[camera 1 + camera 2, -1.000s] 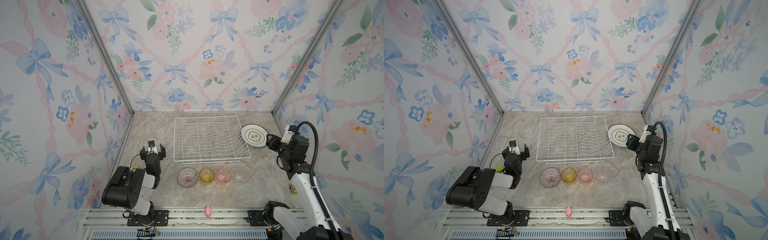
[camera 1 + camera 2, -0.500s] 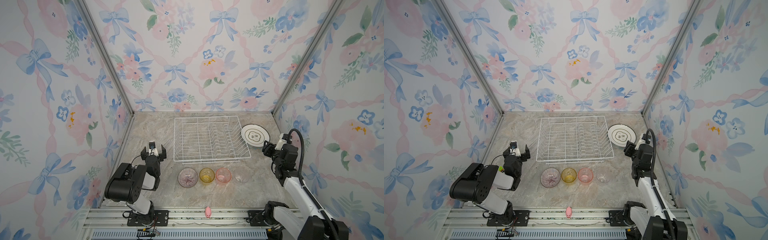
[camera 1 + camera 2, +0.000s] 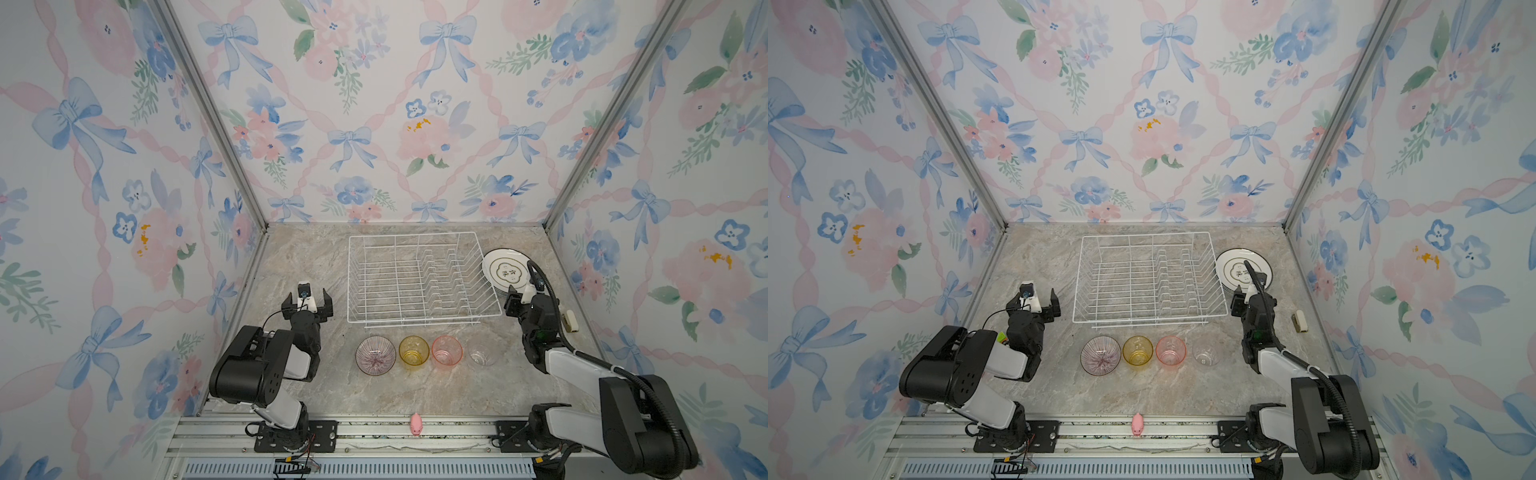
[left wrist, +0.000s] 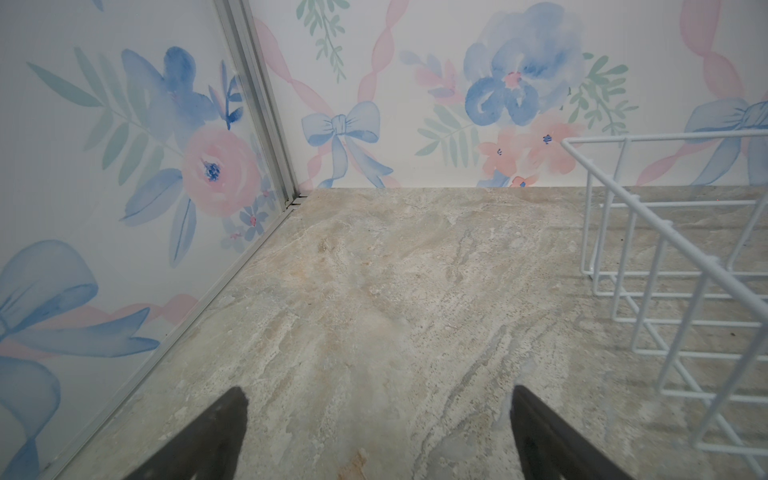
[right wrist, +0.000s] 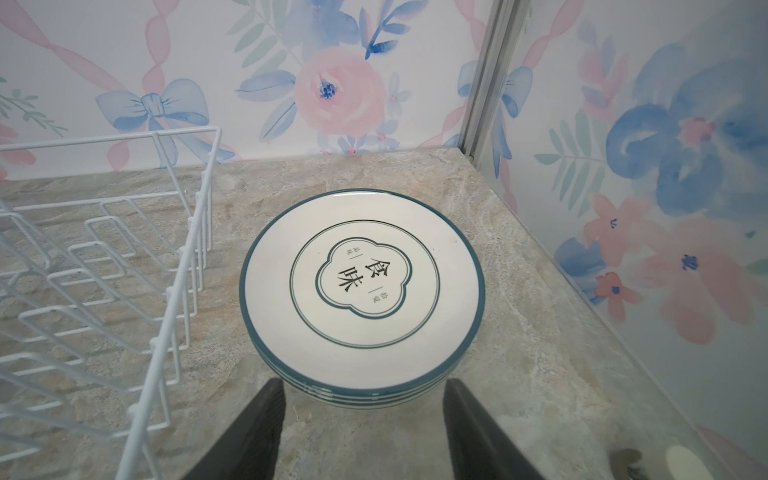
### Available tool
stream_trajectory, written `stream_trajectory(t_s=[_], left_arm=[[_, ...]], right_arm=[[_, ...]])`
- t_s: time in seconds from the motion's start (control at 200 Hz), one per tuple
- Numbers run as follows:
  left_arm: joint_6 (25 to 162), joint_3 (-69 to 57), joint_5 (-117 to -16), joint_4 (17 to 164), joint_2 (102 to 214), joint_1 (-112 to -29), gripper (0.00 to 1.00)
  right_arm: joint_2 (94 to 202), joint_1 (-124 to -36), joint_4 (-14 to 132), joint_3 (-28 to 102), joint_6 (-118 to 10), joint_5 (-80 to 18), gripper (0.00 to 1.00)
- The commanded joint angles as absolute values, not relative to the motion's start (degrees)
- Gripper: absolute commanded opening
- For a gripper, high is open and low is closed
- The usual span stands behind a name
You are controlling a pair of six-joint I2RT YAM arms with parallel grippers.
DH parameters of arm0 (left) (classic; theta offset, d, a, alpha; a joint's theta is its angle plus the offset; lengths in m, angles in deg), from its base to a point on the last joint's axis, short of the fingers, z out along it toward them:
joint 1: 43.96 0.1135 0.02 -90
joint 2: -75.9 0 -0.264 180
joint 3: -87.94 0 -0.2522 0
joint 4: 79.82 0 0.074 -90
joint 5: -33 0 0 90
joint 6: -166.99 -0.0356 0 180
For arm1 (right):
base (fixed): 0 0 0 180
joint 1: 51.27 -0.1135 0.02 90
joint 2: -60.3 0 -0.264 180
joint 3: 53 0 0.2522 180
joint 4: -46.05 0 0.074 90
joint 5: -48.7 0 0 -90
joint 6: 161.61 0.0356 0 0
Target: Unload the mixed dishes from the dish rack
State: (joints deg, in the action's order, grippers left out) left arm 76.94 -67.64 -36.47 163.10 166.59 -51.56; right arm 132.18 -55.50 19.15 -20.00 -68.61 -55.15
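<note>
Marble-look tabletop (image 3: 316, 266), floral wallpaper walls. One white wire rectangular dish rack (image 3: 419, 282), nothing in it. One stack of round white teal-rimmed plates (image 5: 361, 286) lies just beside the rack's right side; plate count unclear. Row in front of the rack: one purplish striped bowl (image 3: 375, 356), one yellow glass tumbler (image 3: 414, 351), one pink glass tumbler (image 3: 447, 351), one clear glass tumbler (image 3: 482, 355). Left gripper (image 3: 307, 300) spread wide, empty. Right gripper (image 5: 363, 399) spread, empty, at the stack's near edge.
</note>
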Motion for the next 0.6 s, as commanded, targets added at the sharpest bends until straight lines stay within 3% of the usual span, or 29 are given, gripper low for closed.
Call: stream_trajectory(t_s=[0.0,0.285,0.465,0.595], left_arm=[[76.0,-67.5,-36.8,164.4,167.1,-51.5,0.98],[76.0,-67.5,-36.8,164.4,167.1,-51.5,0.98],[76.0,-67.5,-36.8,164.3,167.1,-51.5,0.98],[76.0,-67.4,-36.7,164.3,167.1,-51.4,0.98]], right_arm=[[134.6,-55.7,12.4,-20.8,-70.8,-55.9,0.63],[146.4,-56.1,-2.6,-23.3,-71.1,-56.8,0.63],[149.9,-56.5,-3.3,-21.8,-71.4,-57.8,0.62],[148.7,-55.9,7.5,-17.2,-70.4,-57.5,0.63]])
